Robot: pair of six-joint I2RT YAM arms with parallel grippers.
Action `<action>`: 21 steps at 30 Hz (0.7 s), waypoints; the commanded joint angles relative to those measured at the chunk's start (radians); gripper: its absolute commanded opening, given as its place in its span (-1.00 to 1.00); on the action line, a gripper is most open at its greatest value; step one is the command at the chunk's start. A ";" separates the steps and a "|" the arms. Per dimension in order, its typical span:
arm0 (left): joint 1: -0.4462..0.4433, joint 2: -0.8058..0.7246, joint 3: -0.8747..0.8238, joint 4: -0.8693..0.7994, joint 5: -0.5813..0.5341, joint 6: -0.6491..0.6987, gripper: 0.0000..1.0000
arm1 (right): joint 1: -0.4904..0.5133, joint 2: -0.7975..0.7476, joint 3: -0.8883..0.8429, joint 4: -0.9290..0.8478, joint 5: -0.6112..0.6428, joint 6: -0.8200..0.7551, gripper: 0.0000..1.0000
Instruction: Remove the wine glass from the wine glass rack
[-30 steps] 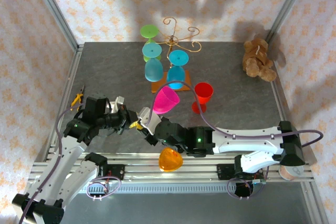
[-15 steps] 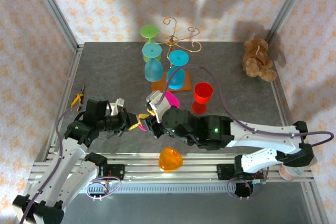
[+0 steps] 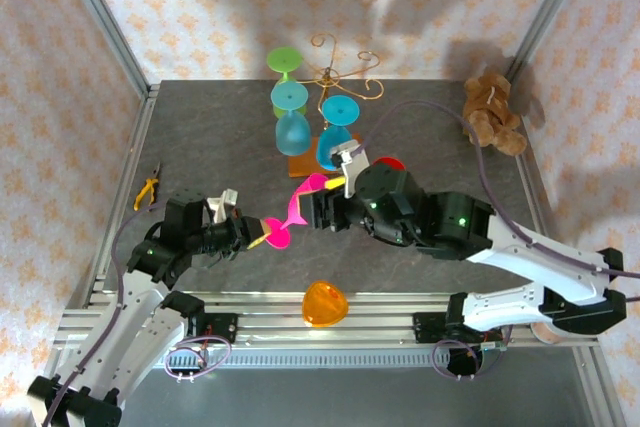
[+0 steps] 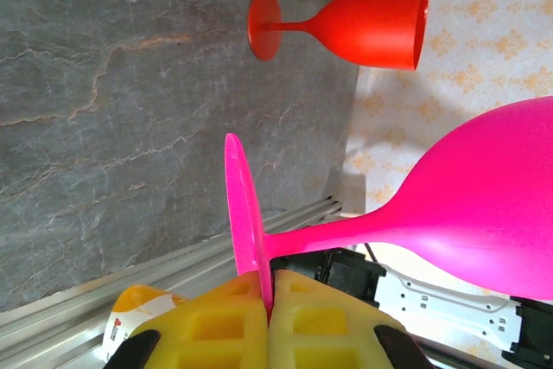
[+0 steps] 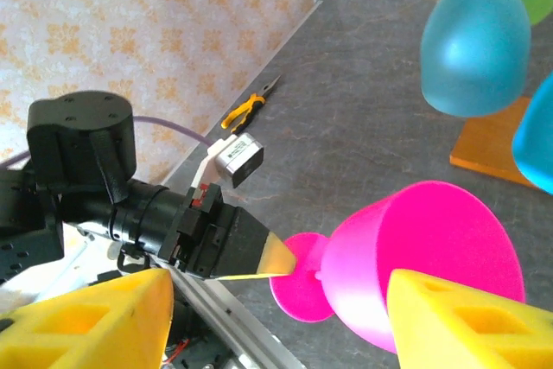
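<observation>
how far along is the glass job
Done: red glass stands on the table. In hand: pink glass, foot pinched in the left hand, right hand open by its bowl. Left: two blue glasses and a green one hang on the rack.

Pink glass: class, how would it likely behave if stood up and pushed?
Probably top-heavy and tippy: the pink glass has a wide bowl on a thin stem. Likely light: the left gripper holds it sideways by the foot's rim.

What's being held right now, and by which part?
The left gripper pinches the pink wine glass by its foot disc; the right gripper stands open.
</observation>
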 commanded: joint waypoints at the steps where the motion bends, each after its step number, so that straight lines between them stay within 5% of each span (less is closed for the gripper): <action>1: 0.006 -0.031 -0.025 0.098 -0.005 -0.021 -1.00 | -0.066 -0.023 -0.017 -0.024 -0.133 0.055 0.36; 11: 0.006 -0.098 -0.075 0.181 -0.003 -0.067 -1.00 | -0.164 0.039 -0.001 -0.017 -0.248 0.043 0.37; 21: 0.006 -0.101 -0.085 0.187 -0.003 -0.069 -1.00 | -0.169 0.110 0.018 0.003 -0.333 0.030 0.04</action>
